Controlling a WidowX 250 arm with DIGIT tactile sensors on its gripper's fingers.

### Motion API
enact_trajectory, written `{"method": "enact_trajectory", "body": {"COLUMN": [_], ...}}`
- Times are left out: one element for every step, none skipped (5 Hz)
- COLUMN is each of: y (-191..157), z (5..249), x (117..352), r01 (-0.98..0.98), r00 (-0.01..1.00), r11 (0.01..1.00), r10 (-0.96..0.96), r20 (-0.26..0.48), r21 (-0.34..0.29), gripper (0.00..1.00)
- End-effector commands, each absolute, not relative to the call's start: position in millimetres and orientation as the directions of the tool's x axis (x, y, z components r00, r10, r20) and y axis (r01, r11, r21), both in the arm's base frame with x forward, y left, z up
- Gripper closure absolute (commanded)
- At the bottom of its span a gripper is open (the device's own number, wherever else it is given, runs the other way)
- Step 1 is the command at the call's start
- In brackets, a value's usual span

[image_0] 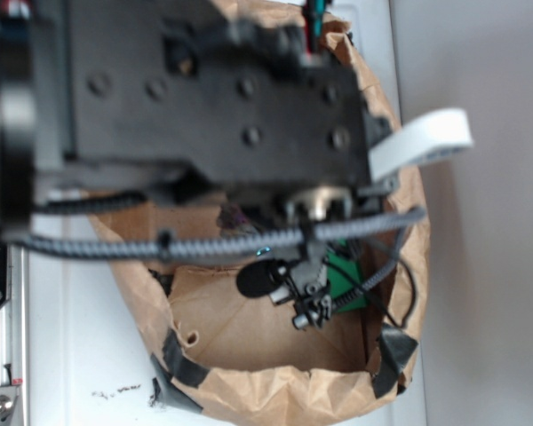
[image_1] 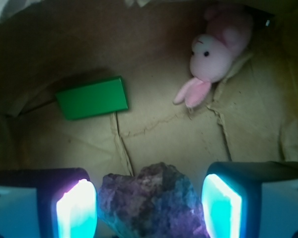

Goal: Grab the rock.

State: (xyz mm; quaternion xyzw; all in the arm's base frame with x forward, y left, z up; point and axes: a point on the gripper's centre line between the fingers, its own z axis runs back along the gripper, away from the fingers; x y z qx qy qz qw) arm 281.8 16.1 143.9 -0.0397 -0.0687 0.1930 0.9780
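between the pads of my end effector (image_1: 149, 203) sits the rock (image_1: 151, 201), gripped; its lumpy faces could slip out.

Exterior bright, arm (image_0: 204, 89) blurred; wrist dim, pads (image_1: 77, 208) glowing.

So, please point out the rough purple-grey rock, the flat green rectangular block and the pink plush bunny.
rough purple-grey rock (image_1: 151, 201), wrist view, middle of its top.
flat green rectangular block (image_1: 92, 98), wrist view, centre of its face.
pink plush bunny (image_1: 211, 57), wrist view, its face.

Mottled purple-grey rock (image_1: 151, 201), green block (image_1: 92, 97), pink bunny (image_1: 214, 54).
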Motion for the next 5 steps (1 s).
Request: {"method": "enact_trajectory", "body": {"y": [34.6, 26.7, 20.4, 18.1, 14.8], "z": [193.8, 199.8, 200.8, 194.8, 191.0], "x": [277.5, 276.5, 277.5, 279.2, 280.0], "r01": [-0.313, -0.210, -0.133, -0.158, -0.194], "r00": [0.922, 0.930, 0.932, 0.917, 0.909], "r11": [0.942, 0.974, 0.991, 0.987, 0.979], "r10": [0.331, 0.226, 0.127, 0.144, 0.154], "r20": [0.202, 0.291, 0.340, 0.372, 0.389], "r21": [-0.116, -0.086, -0.007, 0.007, 0.068], "gripper": [1.00, 1.00, 1.00, 1.00, 1.00]}}
